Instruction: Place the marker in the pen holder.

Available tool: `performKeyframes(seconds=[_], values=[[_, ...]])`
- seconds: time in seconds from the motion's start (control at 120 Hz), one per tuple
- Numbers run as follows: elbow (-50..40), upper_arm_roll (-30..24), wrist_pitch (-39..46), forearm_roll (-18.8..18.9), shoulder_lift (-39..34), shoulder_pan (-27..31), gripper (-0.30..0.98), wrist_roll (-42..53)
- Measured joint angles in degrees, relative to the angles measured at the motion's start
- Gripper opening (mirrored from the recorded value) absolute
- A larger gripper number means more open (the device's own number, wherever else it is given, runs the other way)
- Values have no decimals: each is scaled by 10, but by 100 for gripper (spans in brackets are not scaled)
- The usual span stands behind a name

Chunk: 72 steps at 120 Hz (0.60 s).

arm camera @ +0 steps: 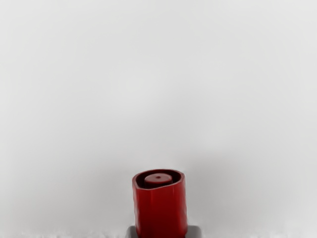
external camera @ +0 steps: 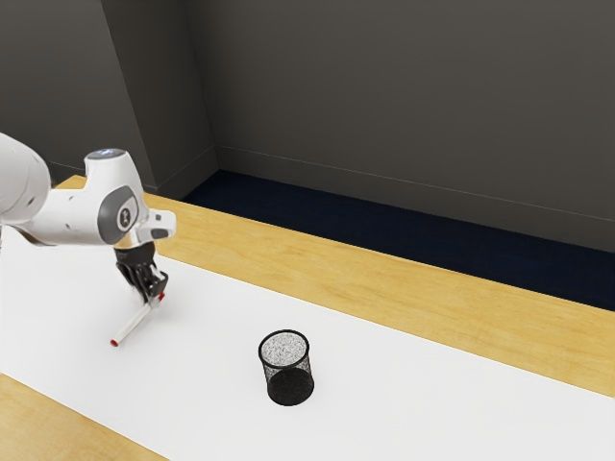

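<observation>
One end of the white marker [external camera: 132,325] is pinched in my jaws, and the black mesh pen holder [external camera: 286,374] sits near the exterior view's lower middle.

White arm [external camera: 72,216], grey caps [external camera: 110,213], black end effector [external camera: 155,288]

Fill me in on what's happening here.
My gripper is shut on the white marker, near one of its red ends. The black mesh pen holder stands apart on the white surface, near the exterior view's lower middle, and the marker is not in it. I cannot tell whether the marker is off the surface.
</observation>
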Motion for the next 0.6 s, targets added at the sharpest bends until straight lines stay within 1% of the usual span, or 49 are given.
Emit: performKeyframes(seconds=[0.083,0.183,0.3,0.367,0.517,0.6], values=[[-1,-1,-25,3,-46,-11,-8,-2],[-1,-5,-63,7,-105,-45,-9,-4],[0,-8,-98,7,-150,-79,-10,-5],[5,-12,-111,2,-161,-102,-10,-6],[38,-16,-129,-17,-165,-182,-10,-6],[66,-22,-135,-23,-162,-203,-10,-7]])
